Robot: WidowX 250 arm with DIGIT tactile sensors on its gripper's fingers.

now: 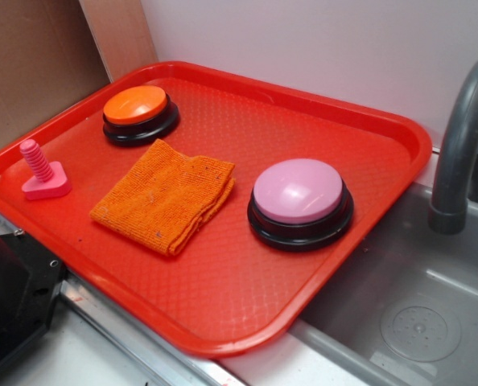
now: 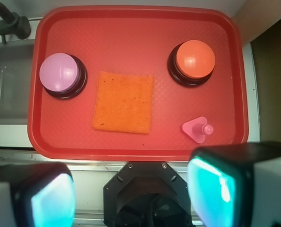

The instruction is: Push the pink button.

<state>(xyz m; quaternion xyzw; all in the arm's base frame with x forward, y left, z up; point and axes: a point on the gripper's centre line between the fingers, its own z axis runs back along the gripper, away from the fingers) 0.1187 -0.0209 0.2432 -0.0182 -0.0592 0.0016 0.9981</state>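
The pink button (image 1: 298,190) has a pale lilac dome on a black base and sits on the right part of the red tray (image 1: 303,121). In the wrist view the pink button (image 2: 59,72) lies at the upper left of the tray (image 2: 131,38). My gripper (image 2: 133,189) hangs high above the tray's near edge, well away from the button. It is open, with its two teal-padded fingers (image 2: 53,201) wide apart and nothing between them. The exterior view does not show the gripper.
On the tray there are also an orange button (image 1: 135,104) at the back, a folded orange cloth (image 1: 165,195) in the middle and a hot-pink bolt (image 1: 42,170) at the left. A grey sink (image 1: 416,297) with a faucet (image 1: 460,153) adjoins the tray on the right. The black robot base (image 1: 10,297) is at the front left.
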